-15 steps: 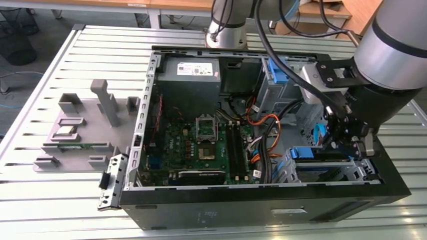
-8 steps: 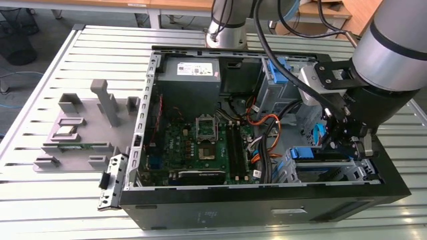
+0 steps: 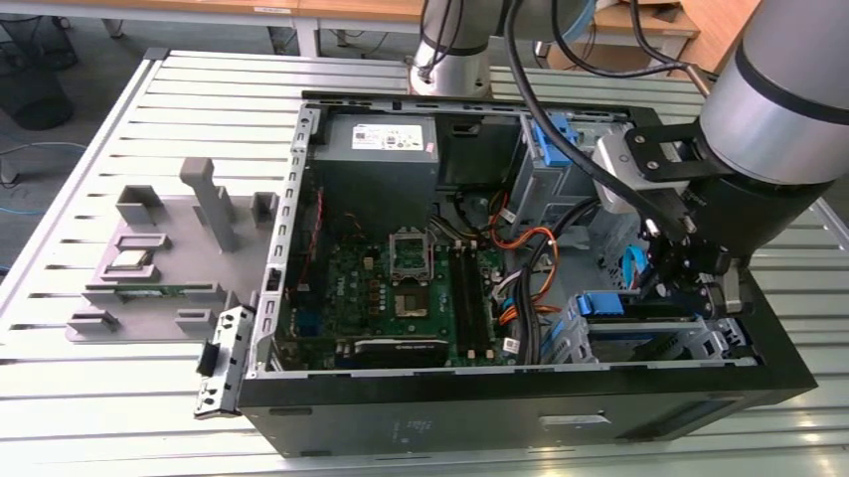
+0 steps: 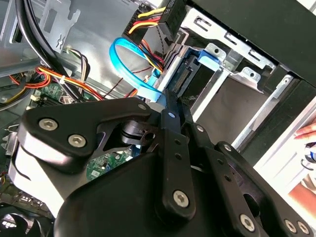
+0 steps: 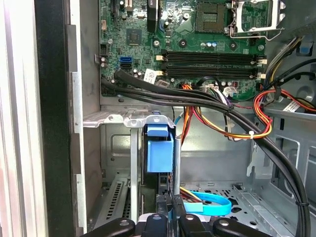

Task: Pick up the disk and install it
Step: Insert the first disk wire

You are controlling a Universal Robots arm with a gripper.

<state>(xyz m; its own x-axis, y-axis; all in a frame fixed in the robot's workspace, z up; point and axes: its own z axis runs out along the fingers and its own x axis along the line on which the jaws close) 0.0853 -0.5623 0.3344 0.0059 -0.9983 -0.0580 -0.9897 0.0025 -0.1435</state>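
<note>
- An open computer case (image 3: pixel 531 422) lies on a slatted metal table (image 3: pixel 199 109).
- The gripper (image 3: pixel 693 283) hangs above the drive cage at the case's corner on the exterior view's right.
- The disk (image 3: pixel 637 310), in its blue carrier, sits in that cage.
- A green motherboard (image 3: pixel 398 298) fills the case floor, with a grey power supply (image 3: pixel 378 159) behind it.
- A grey fixture (image 3: pixel 159 258) stands on the table, at the exterior view's left.

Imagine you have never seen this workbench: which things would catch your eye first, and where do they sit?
First comes the open computer case lying on the slatted table, its green motherboard exposed. Then the gripper, lowered at the drive cage on the exterior view's right, where the disk sits upright in its blue carrier. A bright blue cable loops beside it in the second wrist view.
</note>
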